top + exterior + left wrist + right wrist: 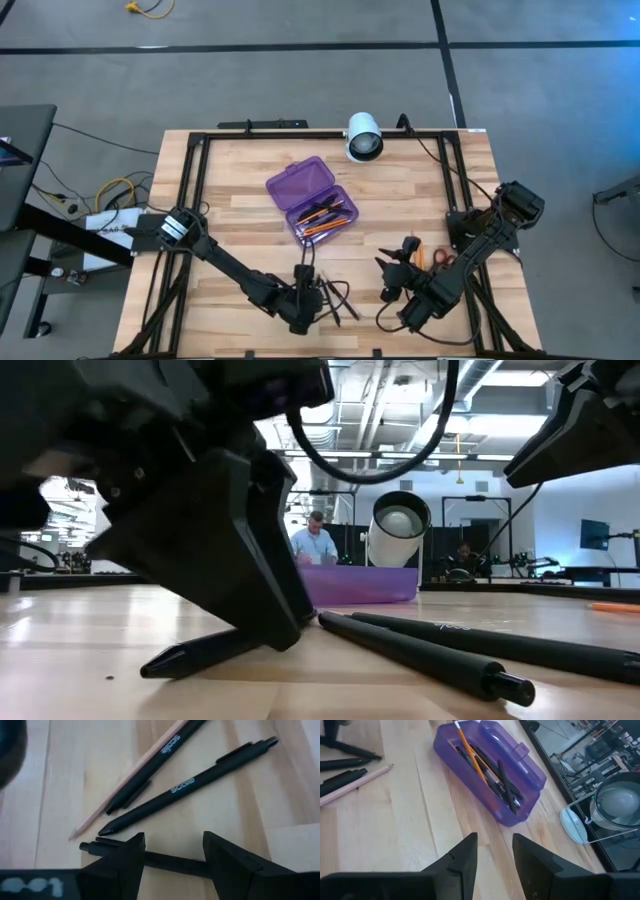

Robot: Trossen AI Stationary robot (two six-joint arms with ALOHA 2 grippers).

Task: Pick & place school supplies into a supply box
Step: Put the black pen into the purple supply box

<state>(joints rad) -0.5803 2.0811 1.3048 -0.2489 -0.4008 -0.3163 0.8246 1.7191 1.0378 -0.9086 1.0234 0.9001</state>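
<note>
The purple supply box [298,182] lies open at the table's middle, with orange pencils and black pens inside [485,770]. Near the front edge lie loose black pens [335,298] and one pencil [125,785]. My left gripper [172,840] is low over them, open, and a black pen [170,861] lies crosswise under its fingertips. Scissors with red handles [432,258] lie at the right. My right gripper [392,272] hovers open beside them with nothing between its fingers [494,842], pointing toward the box. My left gripper comes down slanting from the table's left onto a black pen [170,861] that lies flat on the table. The pen runs from one finger to the other. The fingers hide the spot, so I cannot tell whether they touch it.
A white cylindrical lamp [363,137] stands at the far edge behind the box. A black frame [190,160] runs along the table's sides. Two more pens [430,650] lie right of the left gripper. Bare wood lies left of the box.
</note>
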